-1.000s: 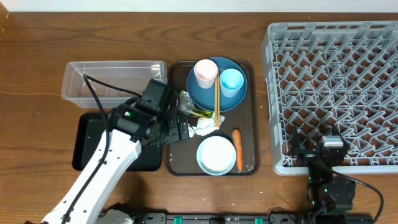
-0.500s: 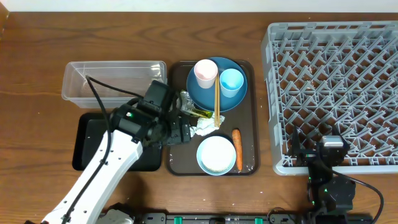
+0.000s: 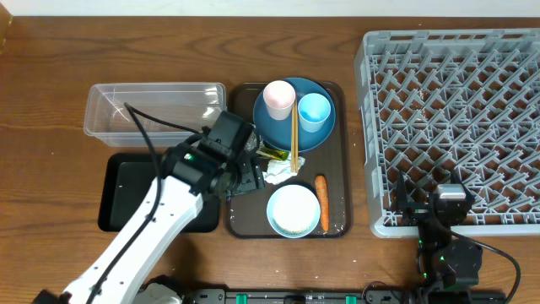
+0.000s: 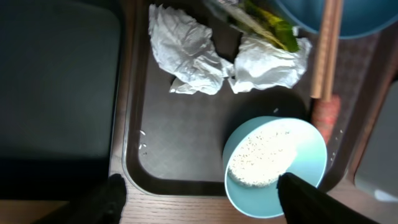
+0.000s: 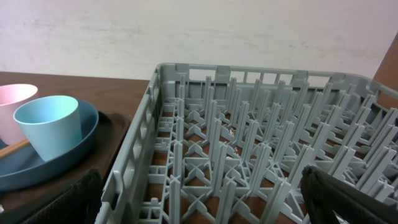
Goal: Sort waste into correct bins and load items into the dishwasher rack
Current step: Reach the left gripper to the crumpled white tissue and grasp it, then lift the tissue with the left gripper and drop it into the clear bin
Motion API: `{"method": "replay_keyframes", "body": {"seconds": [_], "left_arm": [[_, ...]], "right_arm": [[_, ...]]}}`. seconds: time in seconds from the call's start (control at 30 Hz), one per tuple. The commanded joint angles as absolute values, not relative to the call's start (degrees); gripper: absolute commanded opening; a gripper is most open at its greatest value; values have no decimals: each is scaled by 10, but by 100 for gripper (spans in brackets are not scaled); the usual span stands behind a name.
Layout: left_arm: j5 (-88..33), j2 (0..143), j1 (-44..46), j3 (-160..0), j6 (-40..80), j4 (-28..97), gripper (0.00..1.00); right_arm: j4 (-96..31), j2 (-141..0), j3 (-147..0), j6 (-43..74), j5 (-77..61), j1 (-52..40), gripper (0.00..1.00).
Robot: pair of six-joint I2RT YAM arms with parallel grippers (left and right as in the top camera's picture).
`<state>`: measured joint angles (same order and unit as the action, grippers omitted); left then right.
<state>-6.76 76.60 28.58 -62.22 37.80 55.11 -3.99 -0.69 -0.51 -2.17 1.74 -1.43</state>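
Hovering, seen from overhead, over the left edge of the brown tray (image 3: pixel 243 218), the left gripper (image 3: pixel 246 179) faces the tissues (image 3: pixel 277 173) mid-tray, likely to grab them; its wrist view shows fingers (image 4: pixel 112 198) apart and empty, the bowl (image 4: pixel 273 165) at the tray's near end; the right wrist view shows the right gripper (image 5: pixel 205 196) spread, idle, well right of the tray.

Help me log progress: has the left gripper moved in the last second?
Yes. The left gripper shifted right, away from the black tray, farther over the brown serving tray.
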Motion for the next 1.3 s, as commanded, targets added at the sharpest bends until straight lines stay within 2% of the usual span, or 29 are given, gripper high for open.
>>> {"method": "replay_keyframes", "body": {"seconds": [0.0,0.2,0.33,0.6,0.7,0.8,0.93,1.03,1.27], "left_arm": [[-53,799,287,-620,398,547,73],[-53,865,287,-620,397,503,66],[-53,898,287,-620,398,472,57],[-53,970,287,-620,408,456,56],[-53,1001,287,-620,408,449,39],[-53,1021,287,-620,408,437,32],[-53,1024,287,-620,408,432,11],[-53,1017,287,-621,408,434,6],[-53,971,287,-621,408,458,6]], "right_arm": [[-41,-4,-3,-24,21,-21,99],[-41,-4,-3,-24,21,-21,99],[-41,-4,-3,-24,21,-21,99],[-41,-4,-3,-24,21,-21,99],[-41,-4,-3,-24,21,-21,99],[-41,-4,-3,-24,21,-21,99],[-41,-4,-3,-24,21,-21,99],[-41,-4,-3,-24,21,-21,99],[-41,-4,-3,-24,21,-21,99]]}}
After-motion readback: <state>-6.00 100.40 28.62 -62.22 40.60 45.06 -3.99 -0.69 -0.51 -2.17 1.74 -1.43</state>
